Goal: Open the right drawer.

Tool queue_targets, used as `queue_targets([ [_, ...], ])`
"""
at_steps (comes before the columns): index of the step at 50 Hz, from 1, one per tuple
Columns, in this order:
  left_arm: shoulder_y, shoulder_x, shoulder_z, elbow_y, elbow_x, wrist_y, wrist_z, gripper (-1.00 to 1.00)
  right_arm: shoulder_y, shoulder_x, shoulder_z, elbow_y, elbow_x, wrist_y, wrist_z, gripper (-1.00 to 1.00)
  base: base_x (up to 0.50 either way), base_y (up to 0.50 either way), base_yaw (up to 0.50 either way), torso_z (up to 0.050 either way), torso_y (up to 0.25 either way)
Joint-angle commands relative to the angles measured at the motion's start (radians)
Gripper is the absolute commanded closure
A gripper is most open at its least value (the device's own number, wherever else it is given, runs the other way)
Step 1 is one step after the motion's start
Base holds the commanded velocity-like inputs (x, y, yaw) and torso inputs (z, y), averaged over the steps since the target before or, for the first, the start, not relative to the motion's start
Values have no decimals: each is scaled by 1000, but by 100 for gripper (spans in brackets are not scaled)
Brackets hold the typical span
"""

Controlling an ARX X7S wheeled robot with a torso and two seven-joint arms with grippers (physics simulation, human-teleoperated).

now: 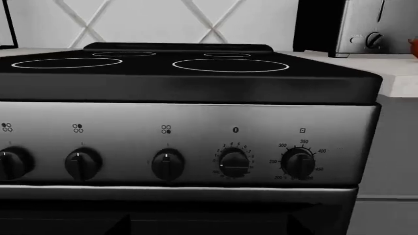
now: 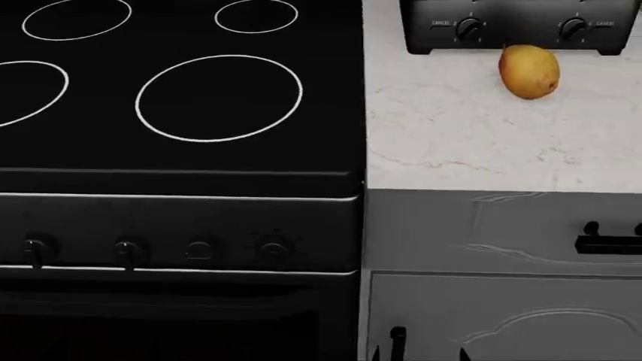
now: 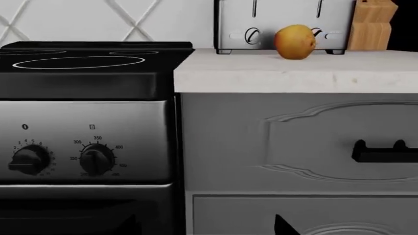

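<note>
The fingertips of both grippers show at the bottom edge of the wrist views, so I can tell that both are wide open and that neither holds anything. From the head view I see the drawer (image 2: 501,229) shut, directly under the counter (image 2: 482,135) and just right of the stove (image 2: 180,113), with its handle (image 2: 610,242) at the right edge and the cabinet door (image 2: 501,320) below. On the counter, a pear (image 2: 528,71) sits just before the toaster (image 2: 516,26).
</note>
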Motion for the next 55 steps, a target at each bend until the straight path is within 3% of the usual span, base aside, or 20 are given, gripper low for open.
queue_targets([
  [1, 0, -14, 16, 3, -13, -1, -18, -100, 0, 15, -17, -4, 15, 0, 17, -100, 0, -320, 0, 0, 0],
  [55, -7, -61, 70, -6, -63, 14, -72, -100, 7, 63, -70, 5, 69, -16, 73, -100, -2, -322, 0, 0, 0],
])
